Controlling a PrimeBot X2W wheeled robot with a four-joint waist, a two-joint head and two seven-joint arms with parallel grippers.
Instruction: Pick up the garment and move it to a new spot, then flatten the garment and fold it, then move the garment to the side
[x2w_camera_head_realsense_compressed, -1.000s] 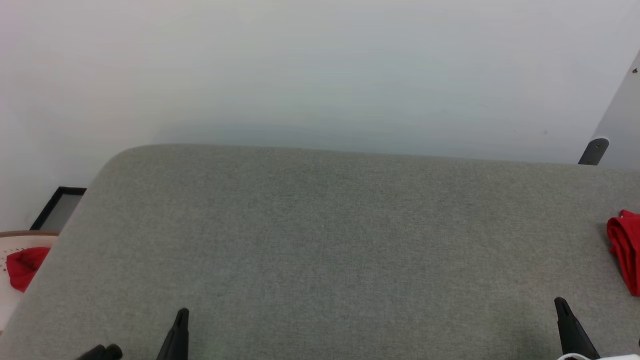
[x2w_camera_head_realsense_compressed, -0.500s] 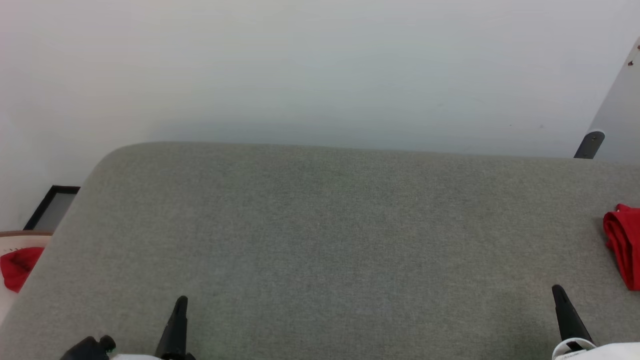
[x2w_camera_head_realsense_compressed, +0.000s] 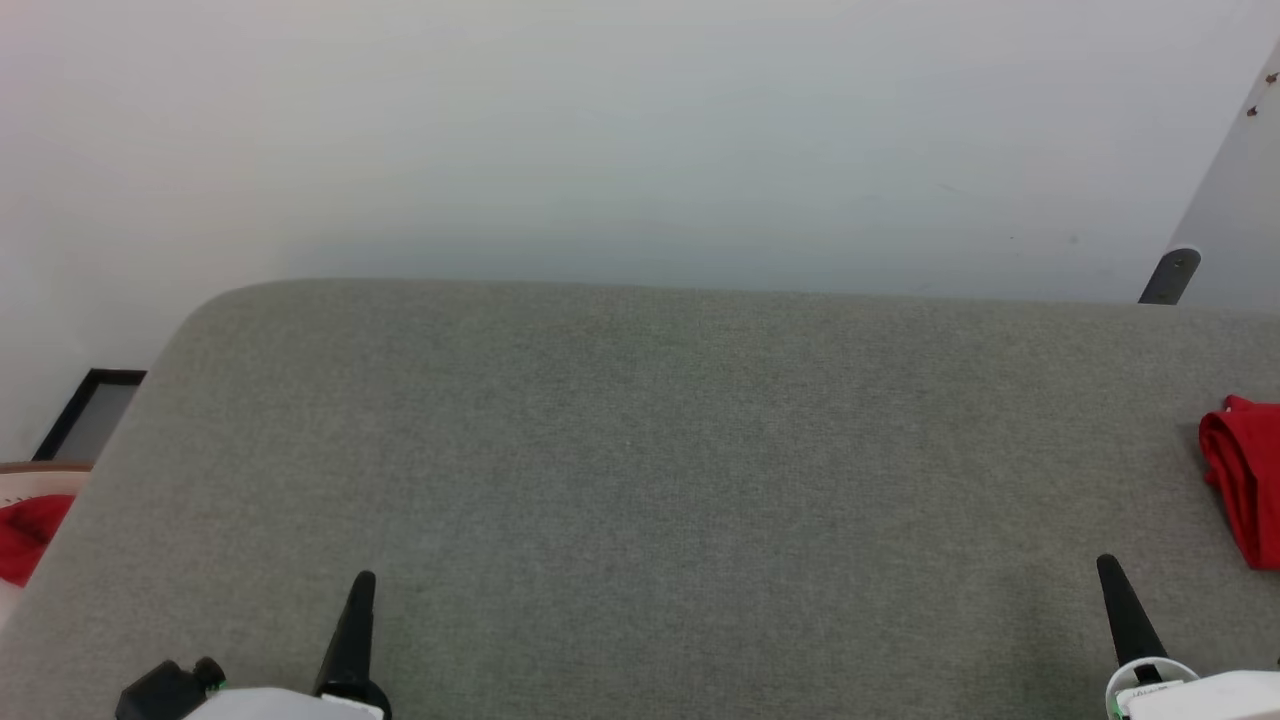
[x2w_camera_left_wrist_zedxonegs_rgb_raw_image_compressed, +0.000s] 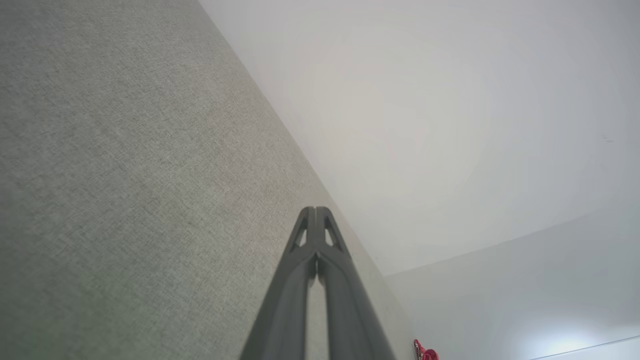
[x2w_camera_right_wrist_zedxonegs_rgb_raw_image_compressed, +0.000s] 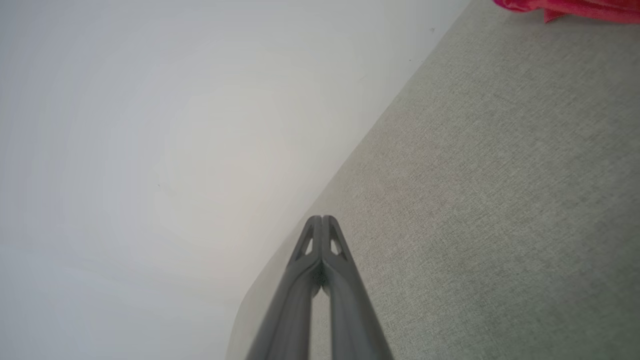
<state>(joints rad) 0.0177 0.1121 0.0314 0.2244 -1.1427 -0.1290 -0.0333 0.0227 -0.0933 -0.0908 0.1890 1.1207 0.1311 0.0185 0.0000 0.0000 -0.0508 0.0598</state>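
**Both grippers empty, garment off to the right**
Left gripper (x2w_camera_head_realsense_compressed: 358, 600) and right gripper (x2w_camera_head_realsense_compressed: 1115, 590) hover over the grey table (x2w_camera_head_realsense_compressed: 640, 450), jaws pressed together. The folded red garment (x2w_camera_head_realsense_compressed: 1245, 490) lies just beyond, right of the nearer right gripper, its long axis running near-to-far.

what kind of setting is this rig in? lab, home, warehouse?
Most likely a lab or test room, not a home: a table covered in plain grey fabric, a bare white backdrop behind it, and one red garment at the table's right edge.
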